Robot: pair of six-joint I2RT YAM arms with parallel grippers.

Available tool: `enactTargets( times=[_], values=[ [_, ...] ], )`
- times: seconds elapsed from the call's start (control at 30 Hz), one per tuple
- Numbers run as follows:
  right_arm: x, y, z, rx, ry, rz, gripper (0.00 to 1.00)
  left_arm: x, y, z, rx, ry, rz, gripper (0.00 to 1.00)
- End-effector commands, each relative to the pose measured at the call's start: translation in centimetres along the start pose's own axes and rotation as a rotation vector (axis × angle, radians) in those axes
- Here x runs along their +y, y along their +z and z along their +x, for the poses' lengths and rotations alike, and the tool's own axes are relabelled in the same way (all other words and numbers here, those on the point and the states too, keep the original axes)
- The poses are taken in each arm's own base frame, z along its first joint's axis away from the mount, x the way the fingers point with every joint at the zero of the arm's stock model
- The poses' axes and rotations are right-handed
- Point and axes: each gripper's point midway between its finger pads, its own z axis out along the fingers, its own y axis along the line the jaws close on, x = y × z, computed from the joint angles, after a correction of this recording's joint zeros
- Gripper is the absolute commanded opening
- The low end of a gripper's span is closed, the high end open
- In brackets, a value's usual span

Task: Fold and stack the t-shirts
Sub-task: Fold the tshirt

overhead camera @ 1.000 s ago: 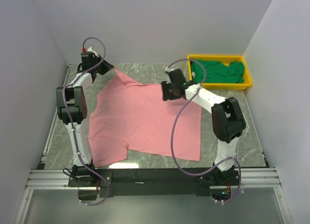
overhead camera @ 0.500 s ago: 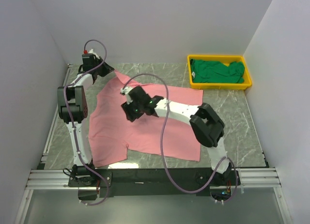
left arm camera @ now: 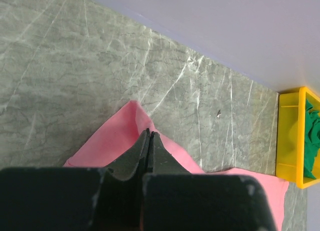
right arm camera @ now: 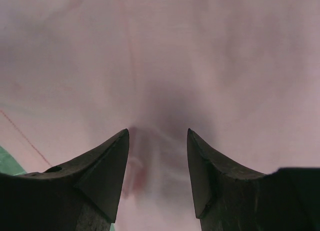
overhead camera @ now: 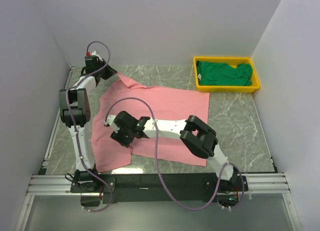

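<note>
The fold seems to be starting: left hand (left arm camera: pixel 149 134) is clamping the plain pink cloth t-shirt (overhead camera: pixel 165 103); right hand (right arm camera: pixel 157 132), fingers apart, is hovering directly above it and should pinch next.

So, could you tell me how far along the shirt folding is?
Nothing is folded yet: the pink shirt lies spread flat. In hand: the left gripper is shut on its far corner, the right gripper open low over its near-left part. Left: folding it, then the green shirt in the yellow tray, and stacking.
</note>
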Motion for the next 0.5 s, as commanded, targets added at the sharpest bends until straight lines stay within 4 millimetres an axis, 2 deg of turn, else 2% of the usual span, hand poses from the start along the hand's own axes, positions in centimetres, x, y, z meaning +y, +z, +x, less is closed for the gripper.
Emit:
enactTargets(
  times=[0.0,0.23,0.47],
  values=[
    [1.0,0.3,-0.8,0.007,-0.089,0.003,0.57,0.1,0.0,-0.4,-0.017,0.02,-0.004,0.01],
    [5.3,0.7,2.1,0.1,-0.145,-0.118,0.56,0.5,-0.7,-0.5,-0.018,0.02,-0.034,0.01],
    [10.3,-0.7,4.1,0.165,-0.195,-0.27,0.56,1.4,-2.3,-0.8,-0.03,-0.022,-0.064,0.01]
  ],
)
